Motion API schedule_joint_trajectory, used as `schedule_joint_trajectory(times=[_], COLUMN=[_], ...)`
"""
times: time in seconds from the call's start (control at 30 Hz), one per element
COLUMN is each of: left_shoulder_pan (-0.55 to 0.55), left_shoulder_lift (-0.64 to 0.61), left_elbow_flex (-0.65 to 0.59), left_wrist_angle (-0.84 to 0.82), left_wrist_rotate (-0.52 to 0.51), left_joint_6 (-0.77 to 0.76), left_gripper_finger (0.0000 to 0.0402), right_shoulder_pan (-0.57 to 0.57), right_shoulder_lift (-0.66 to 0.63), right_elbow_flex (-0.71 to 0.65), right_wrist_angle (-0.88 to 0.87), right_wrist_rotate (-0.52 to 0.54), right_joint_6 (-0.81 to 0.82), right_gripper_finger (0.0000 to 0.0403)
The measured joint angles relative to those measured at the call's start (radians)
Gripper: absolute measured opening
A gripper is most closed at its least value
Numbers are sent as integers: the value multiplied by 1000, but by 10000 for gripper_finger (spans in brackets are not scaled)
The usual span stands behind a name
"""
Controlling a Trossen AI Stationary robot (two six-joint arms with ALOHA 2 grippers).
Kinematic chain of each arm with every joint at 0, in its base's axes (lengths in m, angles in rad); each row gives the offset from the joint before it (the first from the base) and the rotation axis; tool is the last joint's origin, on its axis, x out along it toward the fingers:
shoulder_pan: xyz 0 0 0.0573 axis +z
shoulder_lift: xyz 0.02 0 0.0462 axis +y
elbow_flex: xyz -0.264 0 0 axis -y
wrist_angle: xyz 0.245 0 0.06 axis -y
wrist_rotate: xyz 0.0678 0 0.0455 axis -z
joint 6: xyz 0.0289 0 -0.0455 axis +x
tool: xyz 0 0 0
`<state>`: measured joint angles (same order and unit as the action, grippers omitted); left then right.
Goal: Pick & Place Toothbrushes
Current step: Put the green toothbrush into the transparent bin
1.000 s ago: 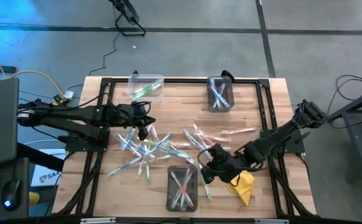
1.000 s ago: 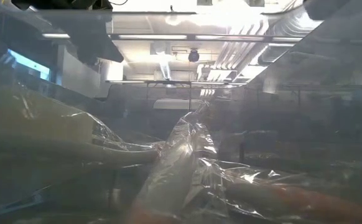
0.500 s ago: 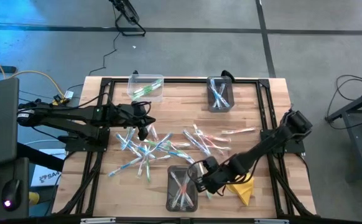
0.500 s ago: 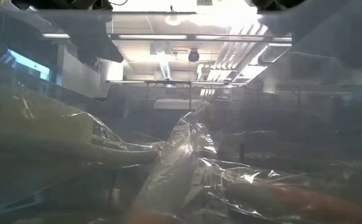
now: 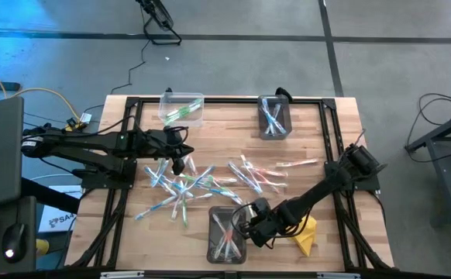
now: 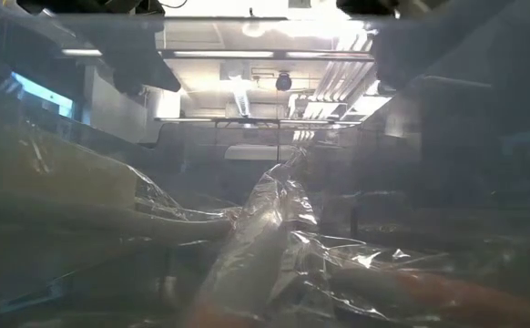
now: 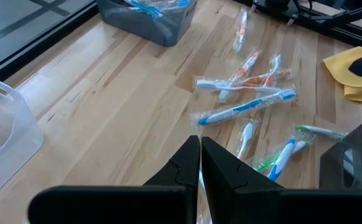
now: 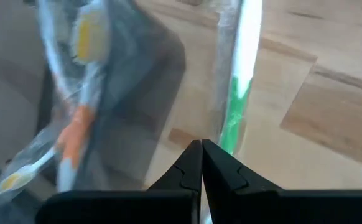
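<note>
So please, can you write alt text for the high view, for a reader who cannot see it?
Seen from above, the right gripper is shut beside the dark bin at the wooden table's near edge, while the left gripper, also shut, waits over the scattered toothbrushes. Two more bins sit along the far edge, a yellow cloth near the right arm.

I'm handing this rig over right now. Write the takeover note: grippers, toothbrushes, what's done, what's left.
Left gripper: shut, at the far-left edge of the loose pile, nothing visibly held.
Right gripper: shut, low beside the near bin, a green toothbrush just ahead of its fingers; whether it is held is unclear.
Done: some brushes lie in the near bin, the clear bin and the dark far bin.
Left: the many loose toothbrushes mid-table.
The yellow cloth lies near the right arm.
</note>
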<state>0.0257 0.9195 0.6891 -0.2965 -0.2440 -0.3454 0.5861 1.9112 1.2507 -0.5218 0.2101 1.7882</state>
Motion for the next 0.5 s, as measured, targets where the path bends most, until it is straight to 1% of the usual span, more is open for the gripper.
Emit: schedule_joint_trajectory(times=[0.17, 0.4, 0.5], left_shoulder_pan=[0, 0, 0], left_shoulder_lift=[0, 0, 0], left_elbow_flex=[0, 0, 0], left_wrist_angle=[0, 0, 0], left_wrist_rotate=[0, 0, 0], left_joint_6=[0, 0, 0], left_gripper_finger=[12, 12, 12], right_shoulder_pan=[1, 0, 0], right_shoulder_lift=[32, 38, 38], right_elbow_flex=[-1, -1, -1], right_wrist_angle=[-5, -2, -20], right_wrist_rotate=[0, 0, 22], right_joint_6=[25, 34, 51], right_gripper_finger=[3, 3, 3])
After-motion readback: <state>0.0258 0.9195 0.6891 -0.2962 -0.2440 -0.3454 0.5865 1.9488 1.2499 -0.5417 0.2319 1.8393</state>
